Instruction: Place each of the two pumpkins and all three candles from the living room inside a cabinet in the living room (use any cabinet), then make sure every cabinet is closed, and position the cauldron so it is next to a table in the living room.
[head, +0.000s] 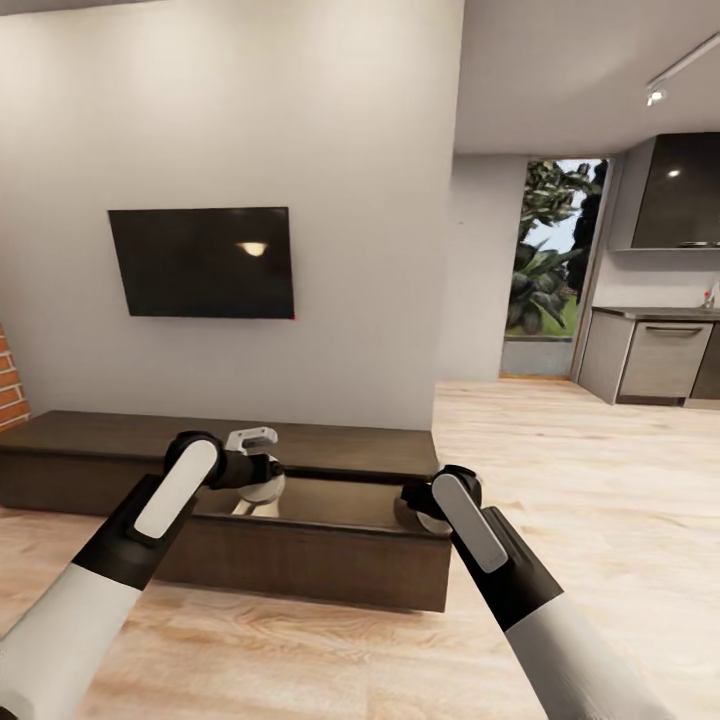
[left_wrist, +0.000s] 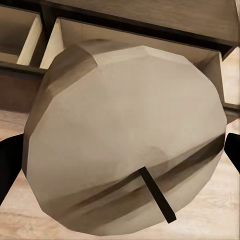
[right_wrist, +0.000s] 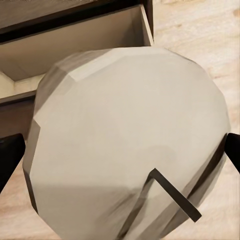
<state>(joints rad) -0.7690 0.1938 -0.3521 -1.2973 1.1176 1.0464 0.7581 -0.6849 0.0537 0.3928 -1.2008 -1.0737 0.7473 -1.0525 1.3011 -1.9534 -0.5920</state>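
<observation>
The low dark-brown wood cabinet (head: 90, 440) runs along the pale wall under a black wall-mounted screen (head: 202, 262), and its right-hand drawer (head: 330, 560) stands pulled out toward the robot, showing a lighter beige lining; nothing can be made out lying on the visible part of its floor. Each gripper clasps a candle above that open drawer. The left gripper (left_wrist: 120, 150) is closed around a stubby grey-beige candle (left_wrist: 125, 135), a faceted cylinder with a dark bent wick, its black fingers (left_wrist: 9, 160) pressing either side. The right gripper (right_wrist: 120, 155) grips a paler candle (right_wrist: 125, 135) of the same blocky shape, near the drawer's right corner. The floor (head: 560, 480) is light wood planking. A grey kitchen unit (head: 655, 355) stands far right beside a glass door (head: 555, 265). No writing is readable anywhere.
</observation>
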